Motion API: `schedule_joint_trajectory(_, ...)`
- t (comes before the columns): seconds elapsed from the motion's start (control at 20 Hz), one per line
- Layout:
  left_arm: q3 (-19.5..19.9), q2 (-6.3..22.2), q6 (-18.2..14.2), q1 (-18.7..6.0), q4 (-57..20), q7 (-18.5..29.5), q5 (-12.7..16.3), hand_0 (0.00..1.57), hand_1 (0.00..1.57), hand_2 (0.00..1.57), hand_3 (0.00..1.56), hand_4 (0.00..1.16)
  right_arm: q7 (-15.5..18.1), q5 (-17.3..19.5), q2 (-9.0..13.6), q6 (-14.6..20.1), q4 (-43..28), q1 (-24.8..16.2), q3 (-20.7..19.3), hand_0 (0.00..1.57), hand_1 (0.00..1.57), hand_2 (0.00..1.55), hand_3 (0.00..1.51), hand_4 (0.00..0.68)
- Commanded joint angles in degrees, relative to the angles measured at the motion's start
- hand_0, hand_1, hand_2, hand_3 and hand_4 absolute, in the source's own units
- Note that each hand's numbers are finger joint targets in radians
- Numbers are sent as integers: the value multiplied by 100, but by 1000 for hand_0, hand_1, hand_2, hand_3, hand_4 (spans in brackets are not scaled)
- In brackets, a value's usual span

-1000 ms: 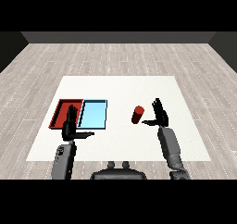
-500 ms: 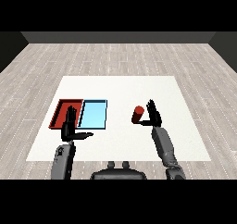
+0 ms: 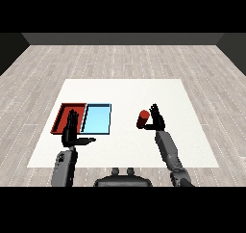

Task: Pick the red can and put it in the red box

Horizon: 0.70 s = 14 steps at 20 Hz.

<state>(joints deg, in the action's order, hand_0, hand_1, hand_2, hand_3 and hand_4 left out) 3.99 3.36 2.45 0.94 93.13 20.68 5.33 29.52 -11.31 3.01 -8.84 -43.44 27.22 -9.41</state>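
Note:
The red can point(image 3: 142, 119) stands upright on the white table, right of the two trays. My right hand point(image 3: 156, 117) is right beside it on its right side, fingers straight and pointing up, thumb reaching toward the can's lower part. The red tray point(image 3: 63, 115) lies at the left, with the light blue tray point(image 3: 97, 118) next to it on its right. My left hand point(image 3: 72, 131) hovers over the near edge of the red tray, fingers straight, thumb stretched out to the right, holding nothing.
The white table point(image 3: 126, 92) spreads wide behind the trays and the can, ringed by grey wood floor. A stretch of table separates the blue tray from the can.
My right hand has moved left toward the red can and now sits close against it. The left hand has drifted slightly left and the can has not moved.

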Motion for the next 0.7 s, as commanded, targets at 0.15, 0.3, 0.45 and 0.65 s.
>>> schedule_joint_trajectory(0.15, -178, -221, -172, -46, -142, 108, -184, 0, 0, 0, 0, 0, -260, -179, 103, -116, 208, 302, -49, 0, 0, 0, 0, 0)
schedule_joint_trajectory(0.3, 214, 80, 138, -356, -396, 9, 217, 0, 0, 0, 0, 0, 538, -106, -285, 323, 875, 465, 208, 0, 0, 0, 0, 0)
schedule_joint_trajectory(0.45, 289, 107, 66, -277, -513, 173, 116, 0, 0, 0, 0, 0, 259, -114, -200, 224, 848, 762, -32, 0, 0, 0, 0, 0)
schedule_joint_trajectory(0.65, 107, 88, 71, 91, 223, -158, 95, 0, 0, 0, 0, 0, 705, -70, 222, -204, 1798, 978, -227, 0, 0, 0, 0, 0)
